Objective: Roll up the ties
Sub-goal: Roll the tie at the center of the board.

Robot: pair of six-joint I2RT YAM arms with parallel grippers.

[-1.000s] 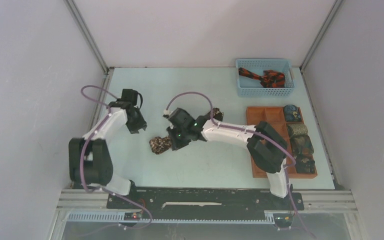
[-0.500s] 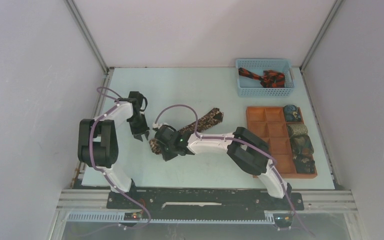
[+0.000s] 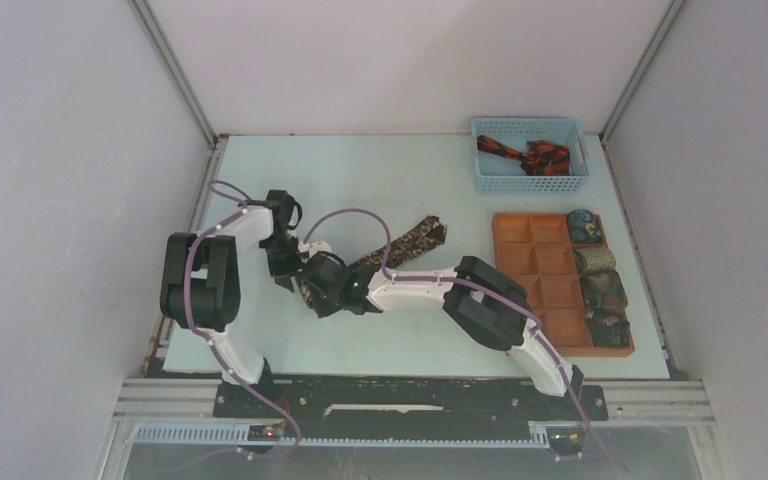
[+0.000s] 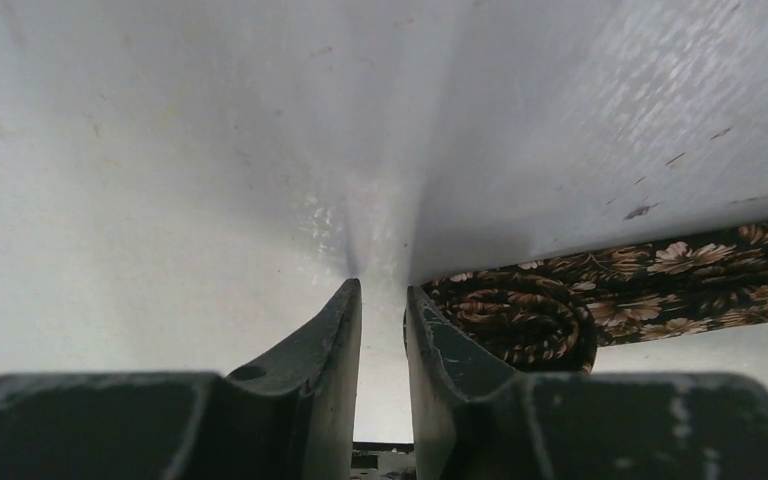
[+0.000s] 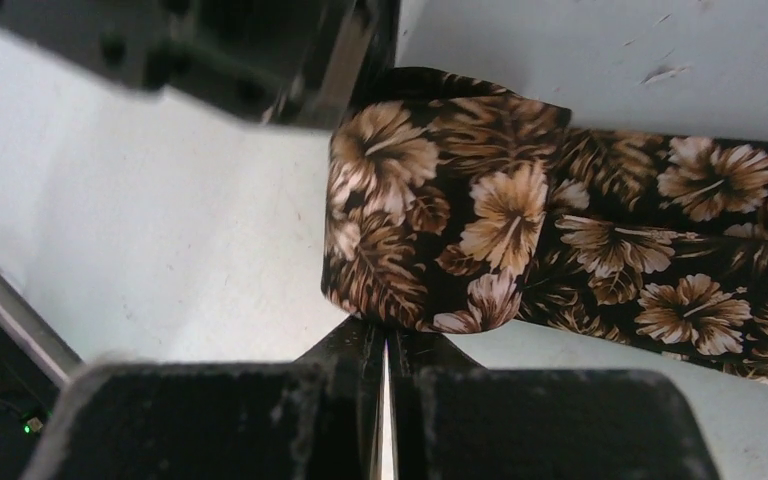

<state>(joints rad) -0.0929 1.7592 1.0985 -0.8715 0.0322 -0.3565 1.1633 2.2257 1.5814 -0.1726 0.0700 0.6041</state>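
In the overhead view the left arm point(image 3: 210, 270) folds up at the left of the pale table point(image 3: 410, 170), its wrist reaching toward frame centre. The left gripper point(image 4: 380, 290) points down at the table with its jaws a narrow slit apart. Bare tabletop shows through the slit and nothing is between them. In the left wrist view its right-hand finger point(image 4: 445, 350) stands just beside, perhaps touching, the spiral end of the dark brown floral tie point(image 5: 430, 240).

That tie lies left of centre in the overhead view. One end is wound into a tight roll, and the loose tail runs flat on the table toward the upper right. The roll sits between the two grippers.

The right gripper point(image 5: 385, 345) comes in from the right. Its jaws are pressed fully together, with the tips right against the near edge of the roll. Whether a layer of cloth is pinched between them cannot be told.

Further right the right arm point(image 3: 480, 300) stretches low across the table, its elbow over the left edge of the orange-brown compartment tray point(image 3: 540, 262). Four rolled ties point(image 3: 595, 260) fill the tray's right-hand column, one per square.

At the upper right stands a blue mesh basket point(image 3: 530, 182). A loose black and red-orange tie point(image 3: 525, 155) lies crumpled in it.
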